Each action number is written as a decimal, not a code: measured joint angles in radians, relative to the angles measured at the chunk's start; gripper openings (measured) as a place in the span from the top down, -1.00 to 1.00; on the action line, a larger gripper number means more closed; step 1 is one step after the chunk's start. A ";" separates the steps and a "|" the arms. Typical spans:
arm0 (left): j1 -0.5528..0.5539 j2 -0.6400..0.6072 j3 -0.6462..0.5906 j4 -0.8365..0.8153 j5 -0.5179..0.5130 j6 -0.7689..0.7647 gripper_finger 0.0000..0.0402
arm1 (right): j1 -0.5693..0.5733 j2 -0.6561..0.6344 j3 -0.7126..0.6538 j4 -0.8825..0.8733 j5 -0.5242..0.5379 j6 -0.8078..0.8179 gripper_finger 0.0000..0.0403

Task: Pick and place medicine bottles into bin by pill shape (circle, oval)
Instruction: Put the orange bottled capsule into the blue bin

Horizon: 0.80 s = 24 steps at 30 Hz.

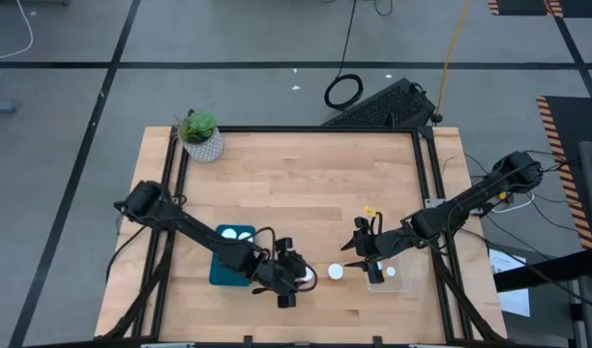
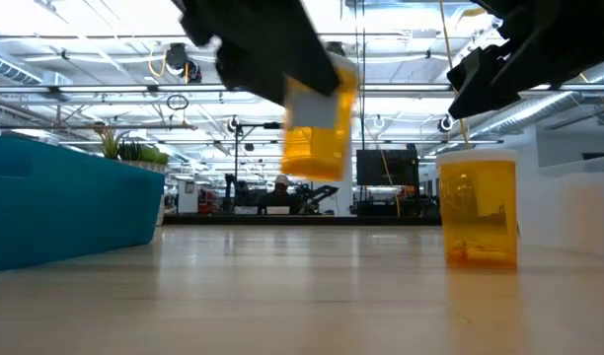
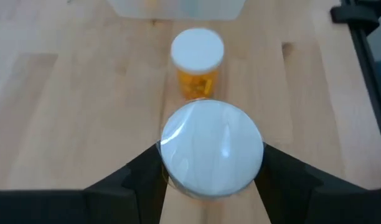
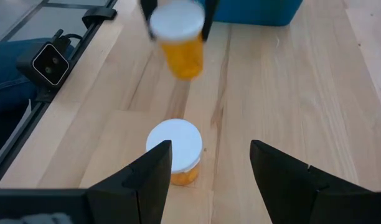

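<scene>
Left gripper (image 3: 209, 168) raised off the wooden desk (image 1: 296, 184), jaws pinching a medicine bottle (image 3: 210, 149); right gripper (image 4: 209, 165) jaws spread above a second bottle (image 4: 175, 151).

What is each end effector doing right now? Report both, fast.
Left end effector: shut on a medicine bottle, lifted off the table.
Right end effector: open, empty, over a standing bottle.

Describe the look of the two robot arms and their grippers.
Both arms are dark, nearly black, built of slim jointed segments with thin black cables looped alongside. The left gripper and right gripper each end in two flat, matte black fingers with angular tips. No markings are legible.
</scene>
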 joint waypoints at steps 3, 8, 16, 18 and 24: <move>-0.010 -0.058 0.000 -0.079 -0.018 -0.020 -0.06 | 0.000 0.000 0.000 -0.002 0.000 0.000 -0.05; -0.039 -0.167 0.000 -0.237 -0.077 -0.061 -0.06 | 0.000 0.000 0.000 -0.007 0.000 0.000 -0.05; -0.093 -0.287 0.000 -0.465 -0.172 -0.164 -0.06 | 0.000 0.000 0.000 0.004 0.000 0.009 -0.05; -0.112 -0.299 0.000 -0.531 -0.182 -0.185 -0.06 | 0.000 0.000 0.000 0.006 0.000 0.016 -0.05; -0.167 -0.301 -0.008 -0.645 -0.224 -0.268 -0.05 | 0.000 0.000 0.000 0.015 0.001 0.027 -0.05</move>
